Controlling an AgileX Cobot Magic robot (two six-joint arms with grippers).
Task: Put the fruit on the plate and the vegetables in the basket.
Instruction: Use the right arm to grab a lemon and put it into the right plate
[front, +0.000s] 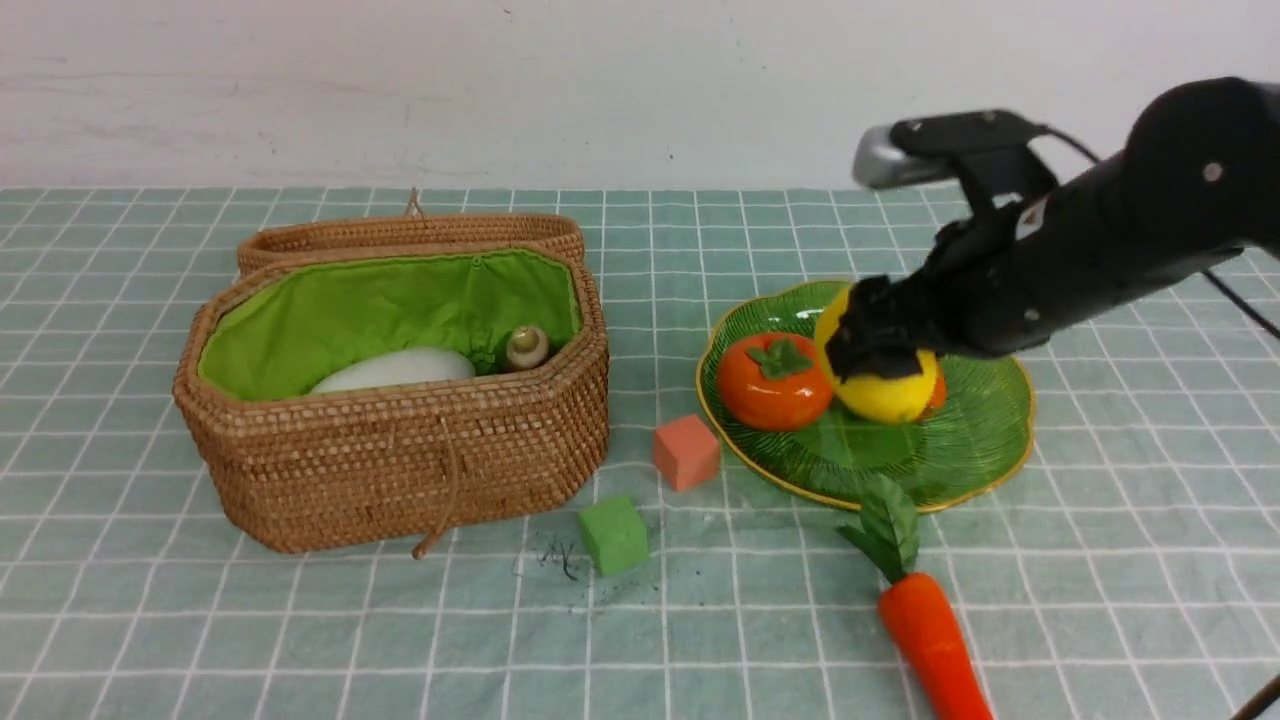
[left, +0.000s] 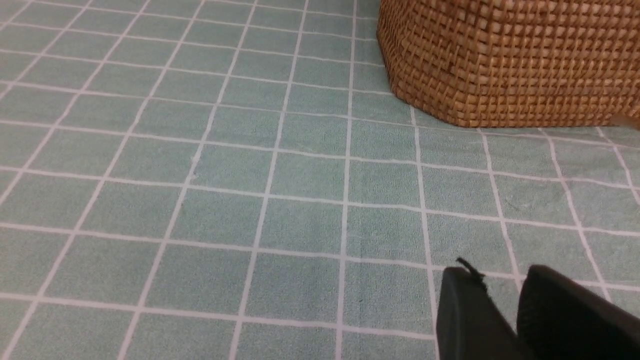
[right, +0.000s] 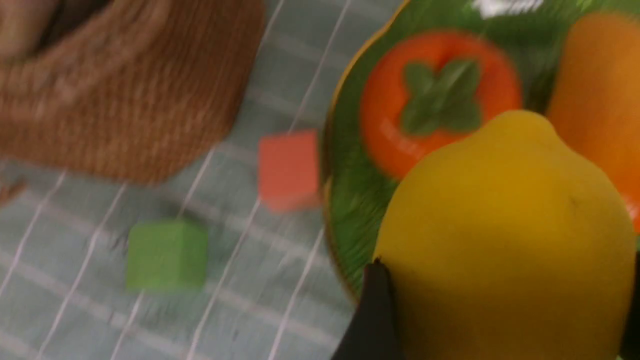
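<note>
My right gripper (front: 878, 345) is shut on the yellow lemon (front: 892, 397) and holds it over the green gold-rimmed plate (front: 965, 445). I cannot tell whether the lemon touches the plate. The orange persimmon (front: 772, 382) lies on the plate beside it, and the mango (front: 937, 392) peeks out behind it. The right wrist view shows the gripper (right: 505, 272), lemon (right: 505, 225), persimmon (right: 440, 95), mango (right: 600, 90) and plate (right: 350, 200). The open basket (front: 400, 460) holds the white radish (front: 395, 370) and a small brownish item (front: 526, 347). The carrot (front: 930, 640) lies in front of the plate. My left gripper (left: 500, 276) is partly open and empty over the cloth. The eggplant is hidden.
A salmon-pink cube (front: 686, 452) sits against the plate's left rim and a green cube (front: 613, 535) in front of the basket; both show in the right wrist view, pink (right: 289, 167) and green (right: 166, 255). The basket's corner (left: 510, 60) stands ahead of the left gripper. The lid leans back behind the basket.
</note>
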